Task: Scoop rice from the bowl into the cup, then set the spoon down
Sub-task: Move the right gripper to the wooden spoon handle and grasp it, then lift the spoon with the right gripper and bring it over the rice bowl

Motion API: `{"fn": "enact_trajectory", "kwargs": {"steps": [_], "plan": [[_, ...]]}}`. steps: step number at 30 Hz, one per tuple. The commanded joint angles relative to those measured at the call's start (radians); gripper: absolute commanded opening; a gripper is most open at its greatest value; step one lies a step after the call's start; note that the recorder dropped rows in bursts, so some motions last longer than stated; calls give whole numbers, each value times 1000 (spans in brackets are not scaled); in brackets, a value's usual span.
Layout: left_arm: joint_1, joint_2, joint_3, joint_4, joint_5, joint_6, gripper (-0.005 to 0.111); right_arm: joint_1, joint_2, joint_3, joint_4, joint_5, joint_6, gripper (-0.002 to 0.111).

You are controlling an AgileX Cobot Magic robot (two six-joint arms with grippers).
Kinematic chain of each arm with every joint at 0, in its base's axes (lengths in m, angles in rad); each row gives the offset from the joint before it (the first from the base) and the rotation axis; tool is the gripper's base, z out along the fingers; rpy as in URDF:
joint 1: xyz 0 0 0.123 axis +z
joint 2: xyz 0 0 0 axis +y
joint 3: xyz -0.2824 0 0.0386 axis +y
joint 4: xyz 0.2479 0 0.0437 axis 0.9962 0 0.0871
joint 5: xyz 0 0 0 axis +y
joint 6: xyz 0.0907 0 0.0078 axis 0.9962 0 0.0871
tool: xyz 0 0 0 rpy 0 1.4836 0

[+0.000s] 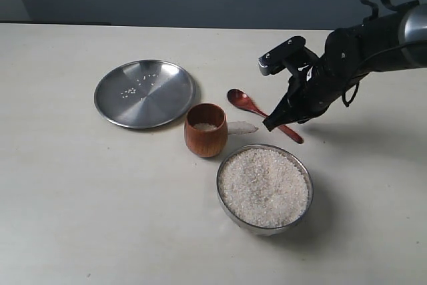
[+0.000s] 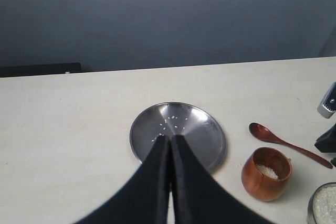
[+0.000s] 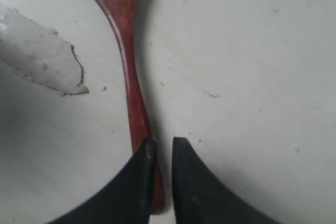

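Hovering just above the handle of the slim reddish-brown wooden spoon (image 3: 128, 77), the right gripper (image 3: 160, 153) with fingers nearly together, gripping nothing; spoon lying flat on the pale table (image 1: 60, 185). Sitting below that gripper, the round steel bowl (image 1: 265, 187) heaped with white rice (image 1: 263, 185). Standing left of it, the small barrel-shaped wooden cup (image 1: 205, 130). Held high and well back from the flat steel plate (image 2: 178, 135), the left gripper (image 2: 170, 145), closed and empty.

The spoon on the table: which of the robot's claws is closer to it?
The right. The right claw sits over the handle of the spoon. The left claw is far off, high up and well back from the steel plate.
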Motion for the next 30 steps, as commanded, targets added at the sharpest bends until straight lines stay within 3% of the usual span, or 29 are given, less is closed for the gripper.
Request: {"fn": "enact_trajectory", "kwargs": {"steps": [1,23,25,27,30], "plan": [[4,1,-8,2,-7,0,0,-7,-1,-5,54,6,-80,29],[4,1,-8,2,-7,0,0,-3,76,47,54,-69,-169,28],[4,1,-8,2,-7,0,0,-3,86,47,54,-67,-169,21],[4,1,-8,2,-7,0,0,-3,91,47,54,-63,-169,-1],[4,1,-8,2,-7,0,0,-3,91,47,54,-58,-169,0]]}}
